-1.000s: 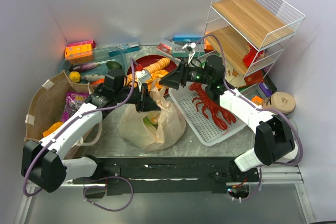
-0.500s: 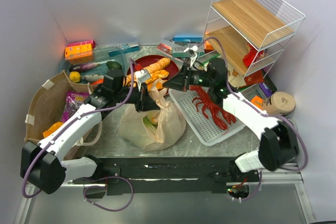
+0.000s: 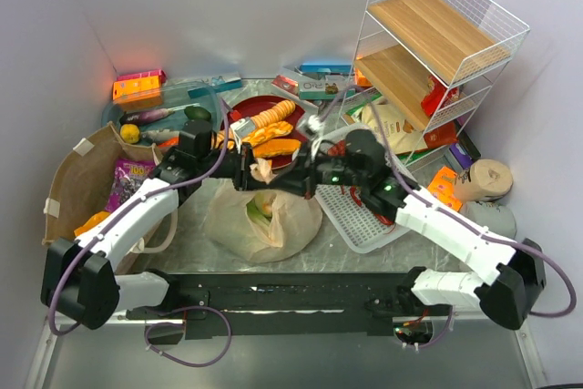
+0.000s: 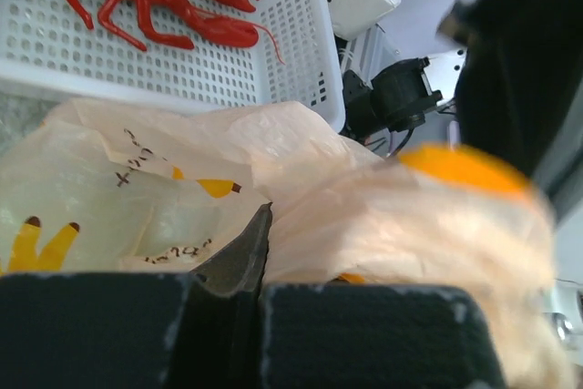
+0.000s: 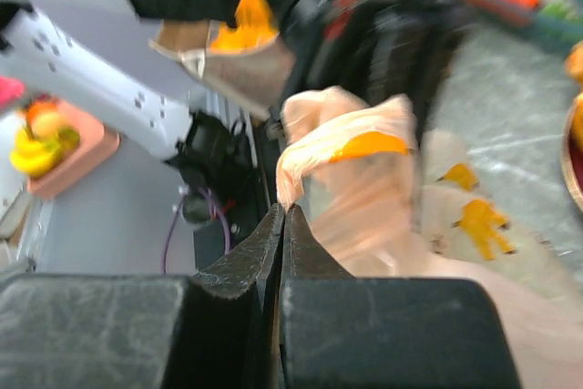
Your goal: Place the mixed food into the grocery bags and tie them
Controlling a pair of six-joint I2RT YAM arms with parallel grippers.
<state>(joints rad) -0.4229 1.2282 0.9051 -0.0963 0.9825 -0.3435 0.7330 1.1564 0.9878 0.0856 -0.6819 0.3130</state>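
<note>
Fingers (image 5: 228, 316) of our right gripper (image 5: 282, 216) and left gripper (image 4: 260, 225) are pinched shut on the handles (image 5: 346, 134) of the tan plastic bag (image 3: 264, 225), which sits mid-table just left of the white basket (image 3: 364, 230), so we should cross them slowly and pull snug.

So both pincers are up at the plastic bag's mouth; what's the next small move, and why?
Probably carry the right pincer across over the left pincer to start the knot. Both look shut on raised strips of the plastic bag, with their tips nearly touching above its mouth, and a green vegetable already lies inside.
</note>
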